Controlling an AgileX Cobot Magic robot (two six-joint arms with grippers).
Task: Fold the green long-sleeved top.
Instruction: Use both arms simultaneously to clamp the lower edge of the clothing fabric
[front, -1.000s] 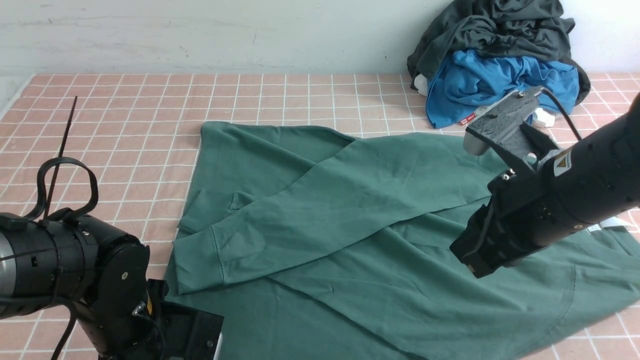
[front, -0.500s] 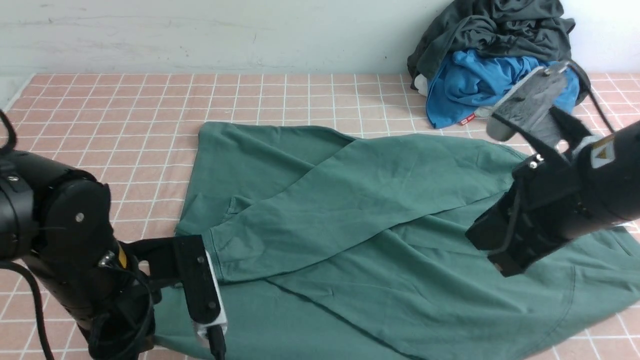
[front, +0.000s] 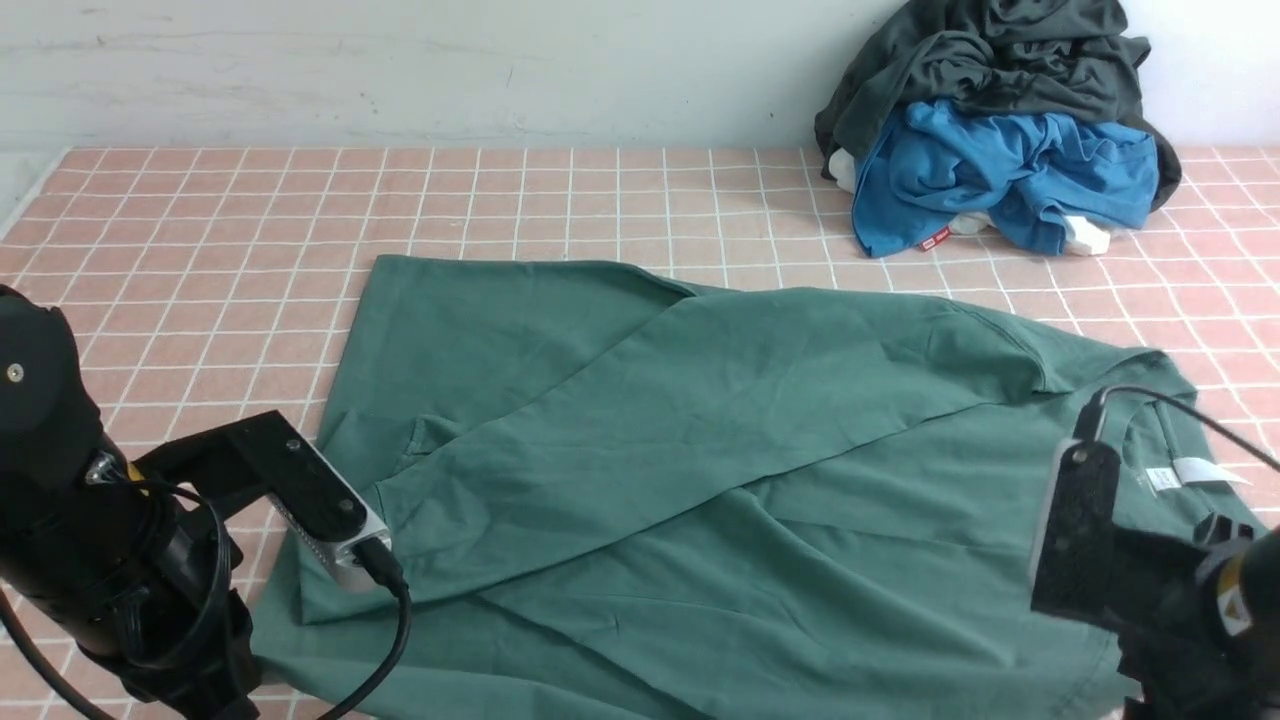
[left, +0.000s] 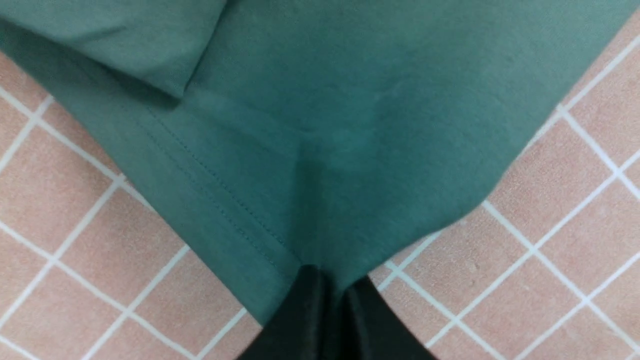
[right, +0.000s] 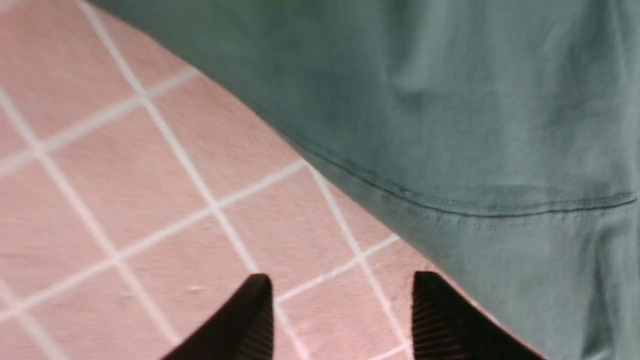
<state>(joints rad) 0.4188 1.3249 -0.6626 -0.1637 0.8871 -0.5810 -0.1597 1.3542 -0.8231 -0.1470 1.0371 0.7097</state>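
Changed since the earlier frames: the right arm has come down from above the garment's right side to the near right corner of the front view, the left arm has drawn back leftward, and the garment's left edge has been dragged toward it. Item: green long-sleeved top, spread flat across the middle of the pink grid-checked table cover, one sleeve folded diagonally over the body with its cuff end toward the left arm, collar with white neck label at the right. Left gripper: jaws pressed together on a stitched hem corner of the top, the cloth pulled taut away from the pinch. Right gripper: fingers spread wide, holding nothing, low over bare cover just beside the top's stitched edge; one fingertip is at that edge, and contact cannot be told. Beyond, at the far right against the pale wall: a heap of a bright blue garment under a dark charcoal garment, well apart from the top.
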